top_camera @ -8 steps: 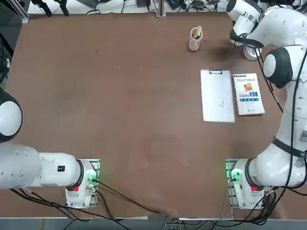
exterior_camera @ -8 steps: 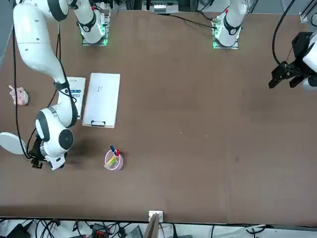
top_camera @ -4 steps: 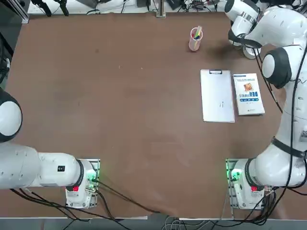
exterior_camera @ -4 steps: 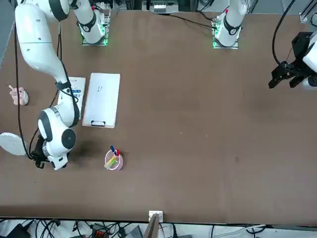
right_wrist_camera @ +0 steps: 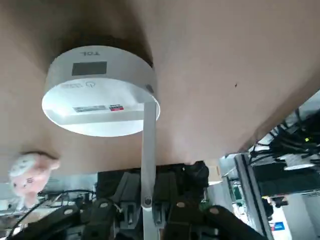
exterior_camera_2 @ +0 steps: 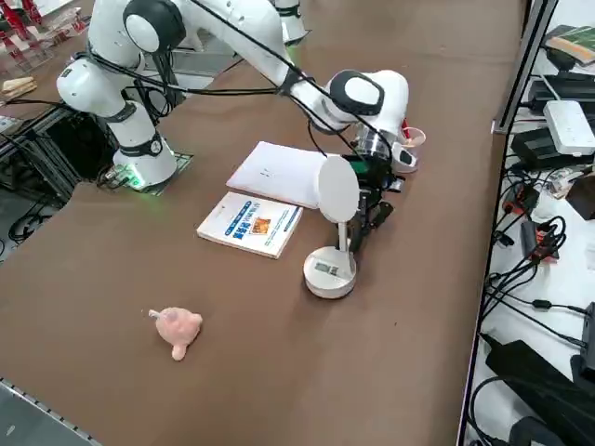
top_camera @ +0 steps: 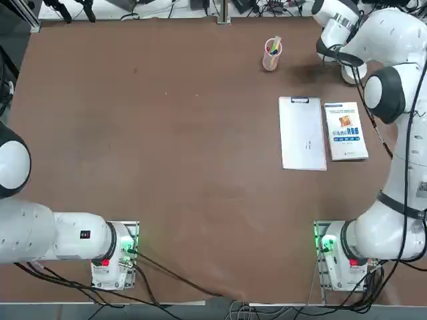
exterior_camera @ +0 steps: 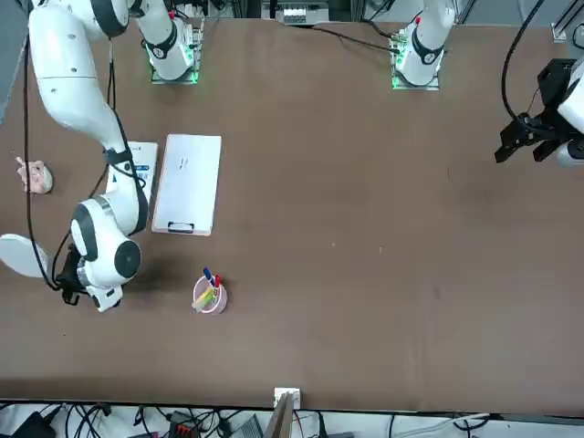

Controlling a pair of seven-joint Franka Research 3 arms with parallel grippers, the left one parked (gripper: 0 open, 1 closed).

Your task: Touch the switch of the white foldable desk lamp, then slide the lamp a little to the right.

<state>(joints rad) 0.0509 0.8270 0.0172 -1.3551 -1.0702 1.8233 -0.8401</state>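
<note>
White foldable desk lamp (exterior_camera_2: 331, 249) stands near the desk's far right corner, right gripper (exterior_camera_2: 370, 208) closed on its stem. Switch (right_wrist_camera: 90, 84) looks untouched, slide not yet done.

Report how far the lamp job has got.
Done: nothing can be confirmed. The pictures do not show whether the switch on the round base has been touched.
In hand: the right pincer grips the thin arm of the small white foldable desk lamp, off the switch.
Left: probably the slide to the right, and the touch if it was not made.
</note>
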